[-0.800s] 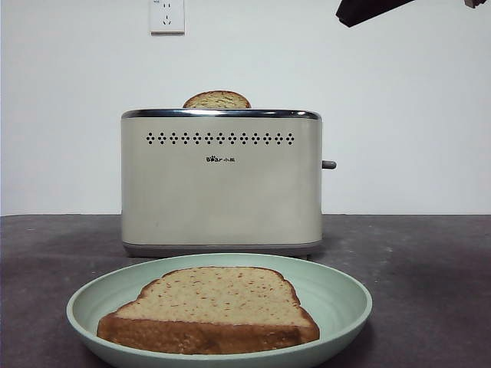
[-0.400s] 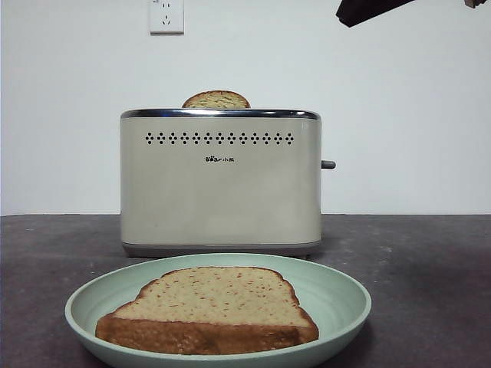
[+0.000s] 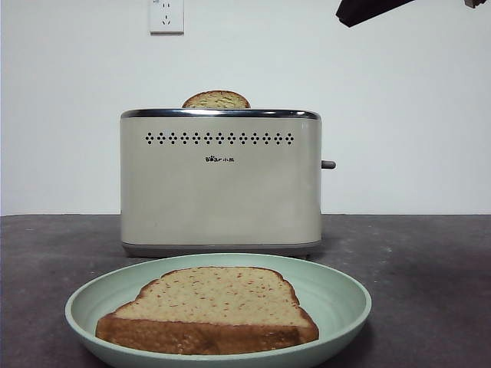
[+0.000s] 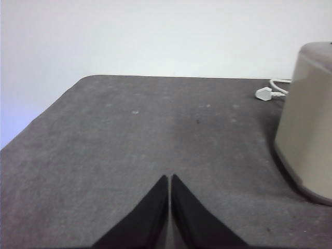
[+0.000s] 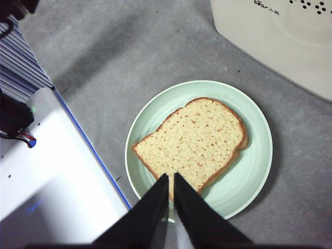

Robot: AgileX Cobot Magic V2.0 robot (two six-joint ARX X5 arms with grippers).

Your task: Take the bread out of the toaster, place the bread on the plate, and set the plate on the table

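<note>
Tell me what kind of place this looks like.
Probably a lab test bench staged as a kitchen: a toaster and a plate of bread sit on a bare grey table against a plain white wall with one wall socket.

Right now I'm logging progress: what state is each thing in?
bread: flat on the plate.
plate: on the table, holding the bread.
toaster: upright, second slice poking out.
left tool: shut, empty.
right tool: shut, empty, above the plate.
</note>
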